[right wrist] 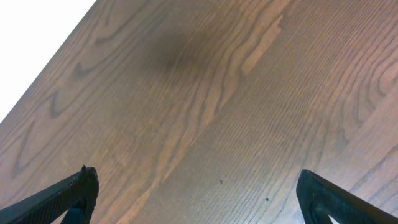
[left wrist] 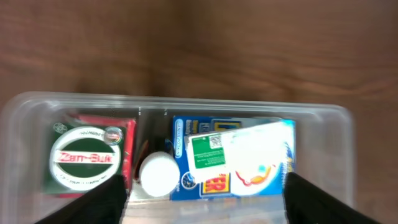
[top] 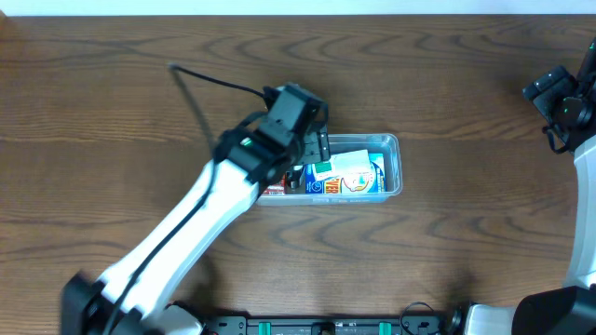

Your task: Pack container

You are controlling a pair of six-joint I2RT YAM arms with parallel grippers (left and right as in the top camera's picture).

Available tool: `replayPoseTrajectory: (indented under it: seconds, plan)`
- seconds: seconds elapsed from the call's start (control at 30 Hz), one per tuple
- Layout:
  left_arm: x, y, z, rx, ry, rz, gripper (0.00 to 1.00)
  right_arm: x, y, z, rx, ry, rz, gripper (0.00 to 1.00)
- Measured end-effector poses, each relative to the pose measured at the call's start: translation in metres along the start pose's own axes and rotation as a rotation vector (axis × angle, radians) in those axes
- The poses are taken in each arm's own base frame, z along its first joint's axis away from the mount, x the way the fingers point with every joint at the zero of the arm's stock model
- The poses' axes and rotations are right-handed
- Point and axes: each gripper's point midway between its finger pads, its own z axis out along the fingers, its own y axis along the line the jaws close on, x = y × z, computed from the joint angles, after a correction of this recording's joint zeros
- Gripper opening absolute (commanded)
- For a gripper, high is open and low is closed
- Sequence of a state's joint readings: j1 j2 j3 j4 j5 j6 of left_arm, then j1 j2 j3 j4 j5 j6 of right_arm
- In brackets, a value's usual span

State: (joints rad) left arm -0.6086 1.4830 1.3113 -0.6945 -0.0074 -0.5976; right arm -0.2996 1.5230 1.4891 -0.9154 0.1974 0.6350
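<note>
Clear plastic container [left wrist: 180,102] sits mid-worktop [top: 112,112], looks nearly packed.
Left claw [left wrist: 202,202] hangs spread wide right above it. I'd press the skewed white packet [left wrist: 249,149] flat, gently. Right claw [right wrist: 199,193] is also wide, well off to the container's right.

- In my left wrist view I read "Zam-Buk" in red across the white band of the square green box [left wrist: 85,158], at the left end of the container [left wrist: 186,102].
- The small print ringing that band is too fine for me to read.
- The blue box [left wrist: 181,134] shows big red letters "ER" near its lower edge; the rest is covered.
- The white packet [left wrist: 255,149] on it carries a green label [left wrist: 204,155] with a square code [left wrist: 215,141]; its print is blurred.
- In the overhead view I can read "VE" in red on the blue box.
</note>
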Motion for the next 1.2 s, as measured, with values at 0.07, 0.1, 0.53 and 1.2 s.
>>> replayPoseTrajectory:
  seconds: [0.07, 0.1, 0.53, 1.2]
  plan:
    - [-0.007, -0.004, -0.021, 0.035, -0.044, 0.019, 0.98, 0.0, 0.0, 0.0, 0.0, 0.0, 0.0, 0.99]
    - [-0.012, -0.006, -0.033, 0.054, -0.074, 0.028, 0.98, 0.0, 0.0, 0.0, 0.0, 0.0, 0.0, 0.99]
    - [-0.005, 0.031, -0.127, 0.003, -0.203, 0.164, 0.98, 0.0, 0.0, 0.0, 0.0, -0.001, 0.0, 0.99]
    - [-0.001, 0.189, -0.159, -0.359, -0.564, -0.044, 0.98, 0.0, 0.0, 0.0, 0.0, -0.001, 0.0, 0.99]
